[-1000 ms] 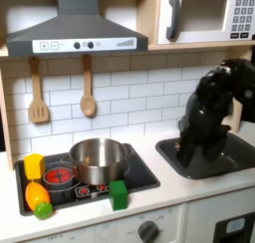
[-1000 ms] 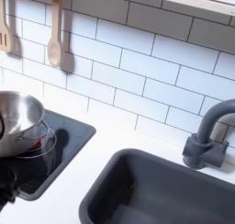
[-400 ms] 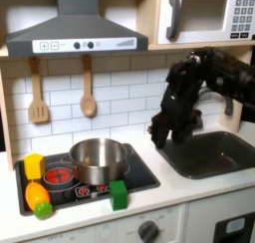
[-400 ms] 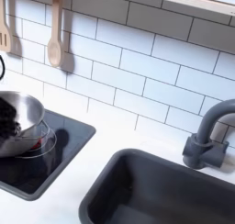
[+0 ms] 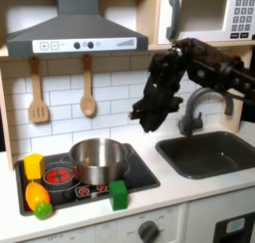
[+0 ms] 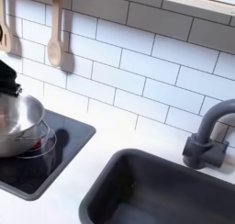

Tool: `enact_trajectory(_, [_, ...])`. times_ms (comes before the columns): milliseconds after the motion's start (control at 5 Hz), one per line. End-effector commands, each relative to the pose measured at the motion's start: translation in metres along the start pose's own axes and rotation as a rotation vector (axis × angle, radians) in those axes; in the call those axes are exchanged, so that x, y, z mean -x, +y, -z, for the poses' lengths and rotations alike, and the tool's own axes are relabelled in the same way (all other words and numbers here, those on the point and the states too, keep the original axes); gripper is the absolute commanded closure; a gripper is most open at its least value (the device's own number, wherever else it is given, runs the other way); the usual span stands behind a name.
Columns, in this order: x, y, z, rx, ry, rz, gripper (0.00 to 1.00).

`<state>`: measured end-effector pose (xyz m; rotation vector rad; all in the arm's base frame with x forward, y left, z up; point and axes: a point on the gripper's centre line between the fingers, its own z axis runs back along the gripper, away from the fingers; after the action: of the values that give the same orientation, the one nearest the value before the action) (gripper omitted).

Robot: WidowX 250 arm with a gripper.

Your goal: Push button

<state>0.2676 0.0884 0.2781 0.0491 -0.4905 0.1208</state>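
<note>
My gripper (image 5: 141, 117) hangs on the black arm (image 5: 199, 66) in front of the tiled wall, above the counter between the silver pot (image 5: 98, 159) and the sink (image 5: 211, 152) in the first exterior view. It points down and to the left; its fingers merge into a dark shape, so their gap is unclear. A dark tip of the gripper (image 6: 7, 78) shows at the second exterior view's left edge, just above the pot (image 6: 16, 122). Small buttons sit on the range hood's front (image 5: 87, 45), red buttons on the stove's front strip (image 5: 86, 190), and a keypad on the microwave (image 5: 242, 18).
A wooden spatula (image 5: 38, 98) and spoon (image 5: 88, 93) hang on the wall under the hood. A yellow block (image 5: 34, 165), an orange and green toy vegetable (image 5: 39, 199) and a green block (image 5: 119, 194) lie around the stove. A grey faucet (image 6: 207, 136) stands behind the sink.
The arm has swung from over the sink up and to the first exterior view's left, toward the pot. The gripper's tip has entered the second exterior view's left edge and risen above the pot.
</note>
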Motion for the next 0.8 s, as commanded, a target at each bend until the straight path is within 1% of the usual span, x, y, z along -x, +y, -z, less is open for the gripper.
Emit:
enact_trajectory(0, [-0.029, 0.006, 0.001, 0.000, -0.129, 0.023, 1.00])
enact_trajectory(200, [-0.039, 0.010, -0.003, -0.007, -0.187, 0.023, 1.00])
enact_trajectory(400, [-0.053, 0.013, -0.008, -0.010, -0.241, 0.042, 1.00])
enact_trajectory(600, [-0.070, 0.019, -0.013, -0.009, -0.288, 0.042, 1.00])
